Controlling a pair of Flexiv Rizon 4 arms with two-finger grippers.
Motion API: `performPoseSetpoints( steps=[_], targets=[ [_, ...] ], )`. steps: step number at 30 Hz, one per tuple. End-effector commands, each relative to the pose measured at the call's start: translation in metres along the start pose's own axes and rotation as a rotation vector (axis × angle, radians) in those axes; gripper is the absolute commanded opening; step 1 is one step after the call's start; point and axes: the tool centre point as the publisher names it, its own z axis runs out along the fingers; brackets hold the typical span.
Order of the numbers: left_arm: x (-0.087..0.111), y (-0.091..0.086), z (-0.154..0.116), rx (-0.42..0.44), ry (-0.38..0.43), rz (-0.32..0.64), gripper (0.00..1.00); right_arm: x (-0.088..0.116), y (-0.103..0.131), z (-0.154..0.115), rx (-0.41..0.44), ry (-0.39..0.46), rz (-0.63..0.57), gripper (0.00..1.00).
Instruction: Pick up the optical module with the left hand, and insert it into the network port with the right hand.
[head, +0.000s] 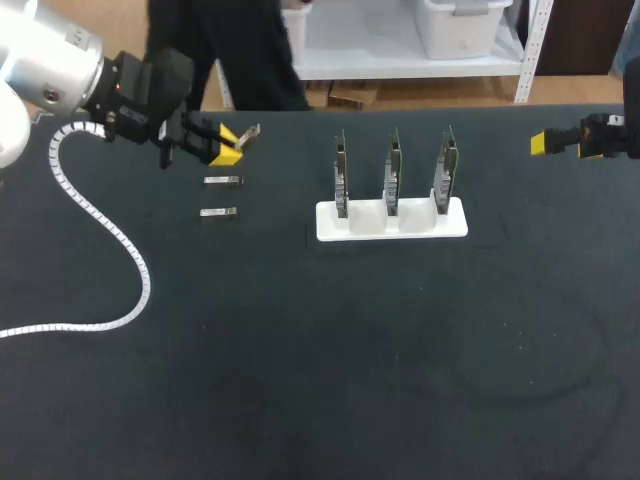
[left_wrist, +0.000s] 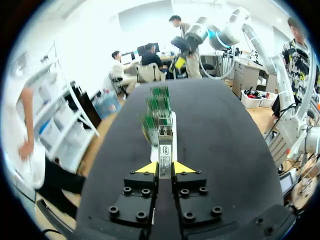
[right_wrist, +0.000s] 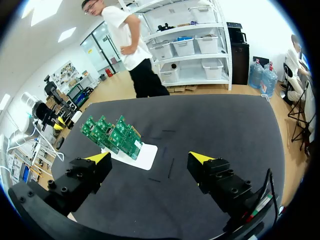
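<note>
The optical module (left_wrist: 165, 150) is pinched at its near end in my left gripper (left_wrist: 165, 169), lifted off the table (head: 300, 350) at its far left side, with most of its length sticking out ahead of the yellow tips. It is a slim, smooth metal bar, so in a handover it could pivot or slip from so short a hold. My right gripper (right_wrist: 150, 158) hangs spread wide and empty, well apart at the table's right edge; a skewed regrasp would spoil the alignment. The three thin green boards (head: 392, 170) stand upright in a white holder (head: 330, 225) that looks light; a push might flex a board or slide the holder on the dark matte surface. I cannot make out the port openings from here. Two spare modules (head: 222, 181) lie flat below my left gripper.
</note>
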Motion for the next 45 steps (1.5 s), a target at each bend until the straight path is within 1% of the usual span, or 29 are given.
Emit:
performPoseSetpoints(
  steps=[1, 3, 7, 9, 12, 14, 15, 17, 18, 21, 24, 27, 29, 31, 34, 45],
  targets=[
    [-0.021, 0.004, 0.011, -0.064, -0.134, 0.077, 0.00, 0.000, 0.001, -0.002, 0.003, 0.001, 0.001, 1.00],
    [-0.039, 0.011, 0.013, -0.093, -0.197, 0.111, 0.00, 0.000, 0.001, -0.002, 0.003, 0.001, 0.001, 1.00],
    [-0.076, 0.020, 0.027, -0.108, -0.280, 0.164, 0.00, 0.000, 0.001, -0.002, 0.003, 0.001, 0.001, 1.00],
    [-0.089, 0.022, 0.033, -0.116, -0.337, 0.188, 0.00, 0.000, 0.001, -0.002, 0.003, 0.001, 0.001, 1.00],
    [-0.105, 0.023, 0.041, -0.108, -0.392, 0.193, 0.00, 0.000, 0.001, -0.002, 0.003, 0.001, 0.001, 1.00],
    [-0.114, 0.020, 0.046, -0.094, -0.416, 0.187, 0.00, 0.000, 0.001, -0.002, 0.003, 0.001, 0.001, 1.00],
    [-0.117, 0.018, 0.049, -0.074, -0.409, 0.179, 0.00, 0.000, 0.001, -0.002, 0.003, 0.001, 0.001, 1.00],
    [-0.121, 0.013, 0.053, -0.046, -0.410, 0.147, 0.00, 0.000, 0.001, -0.002, 0.003, 0.001, 0.001, 1.00],
    [-0.122, 0.009, 0.055, -0.025, -0.397, 0.128, 0.00, 0.000, 0.001, -0.002, 0.003, 0.001, 0.001, 1.00],
    [-0.123, -0.003, 0.056, -0.002, -0.399, 0.080, 0.00, 0.000, 0.001, -0.002, 0.003, 0.001, 0.001, 1.00],
    [-0.123, -0.010, 0.055, -0.010, -0.426, 0.042, 0.00, 0.000, 0.001, -0.002, 0.003, 0.001, 0.001, 1.00],
    [-0.122, -0.010, 0.056, -0.037, -0.483, 0.035, 0.00, 0.000, 0.001, -0.002, 0.003, 0.001, 0.001, 1.00],
    [-0.124, -0.007, 0.058, -0.062, -0.537, 0.040, 0.00, 0.000, 0.001, -0.002, 0.003, 0.001, 0.001, 1.00],
    [-0.129, -0.005, 0.062, -0.070, -0.582, 0.052, 0.00, 0.000, 0.001, -0.002, 0.003, 0.001, 0.001, 1.00],
    [-0.133, -0.001, 0.068, -0.071, -0.594, 0.083, 0.00, 0.000, 0.001, -0.002, 0.003, 0.001, 0.001, 1.00],
    [-0.133, -0.001, 0.068, -0.071, -0.594, 0.083, 0.00, 0.000, 0.001, -0.002, 0.003, 0.001, 0.001, 1.00]
  ],
)
